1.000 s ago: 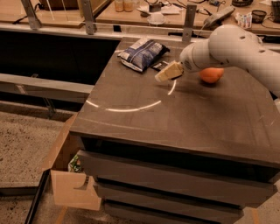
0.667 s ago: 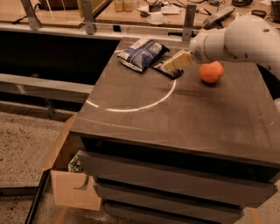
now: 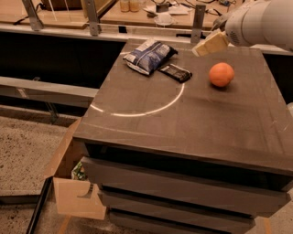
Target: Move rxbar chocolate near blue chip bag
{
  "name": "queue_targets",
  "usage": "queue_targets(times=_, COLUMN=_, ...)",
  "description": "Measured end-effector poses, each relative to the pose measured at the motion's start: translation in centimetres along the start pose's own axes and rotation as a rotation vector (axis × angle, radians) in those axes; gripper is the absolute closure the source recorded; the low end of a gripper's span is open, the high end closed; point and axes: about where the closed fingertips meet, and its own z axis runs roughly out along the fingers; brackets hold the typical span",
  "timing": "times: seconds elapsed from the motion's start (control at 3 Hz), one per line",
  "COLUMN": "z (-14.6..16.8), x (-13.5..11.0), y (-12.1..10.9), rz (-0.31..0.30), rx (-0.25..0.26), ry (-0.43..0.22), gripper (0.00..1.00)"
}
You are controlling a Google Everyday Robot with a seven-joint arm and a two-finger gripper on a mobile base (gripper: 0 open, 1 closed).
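The rxbar chocolate (image 3: 175,72), a small flat black bar with a pale patch at one end, lies on the dark table top (image 3: 192,119), right beside the blue chip bag (image 3: 149,55), which is crinkled, dark blue and white, at the table's far left. My gripper (image 3: 209,44) hangs in the air above the table's far edge, right of and above the bar and apart from it, with nothing in it. The white arm runs off to the upper right.
A round orange fruit (image 3: 221,74) sits on the table right of the bar. A pale arc marks the table top. A cardboard box (image 3: 73,183) stands on the floor at the lower left. A cluttered bench (image 3: 151,9) runs behind the table.
The gripper has lifted up and to the right, away from the bar. The bar, hidden under the gripper before, now lies uncovered beside the chip bag.
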Motion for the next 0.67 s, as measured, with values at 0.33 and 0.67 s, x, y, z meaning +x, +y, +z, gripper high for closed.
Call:
queue_targets(times=0.33, z=-3.4, x=2.7, y=-4.3, rz=-0.003, rx=0.119, ry=0.089, gripper=0.0)
queue_targets(times=0.67, z=-5.4, x=5.4, y=-7.9, rz=0.016, rx=0.204, ry=0.143, gripper=0.0)
